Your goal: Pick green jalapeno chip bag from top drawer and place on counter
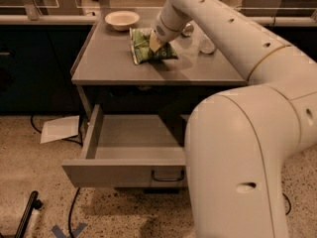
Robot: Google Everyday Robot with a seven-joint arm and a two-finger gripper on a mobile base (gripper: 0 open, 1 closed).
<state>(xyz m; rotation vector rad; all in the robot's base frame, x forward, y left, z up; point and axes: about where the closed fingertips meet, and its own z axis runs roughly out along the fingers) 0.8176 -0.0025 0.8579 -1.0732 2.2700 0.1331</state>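
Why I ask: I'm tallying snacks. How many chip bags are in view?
1. The green jalapeno chip bag lies on the counter near the bowl, with the gripper on it. The open top drawer shows none, though the arm hides its right part.

Tool (155,42) at green jalapeno chip bag (142,51) atop counter (110,59), top drawer (119,174) open.

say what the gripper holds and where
The gripper meets the green jalapeno chip bag mid-body, bag lying on the counter; whether it grips cannot be told.
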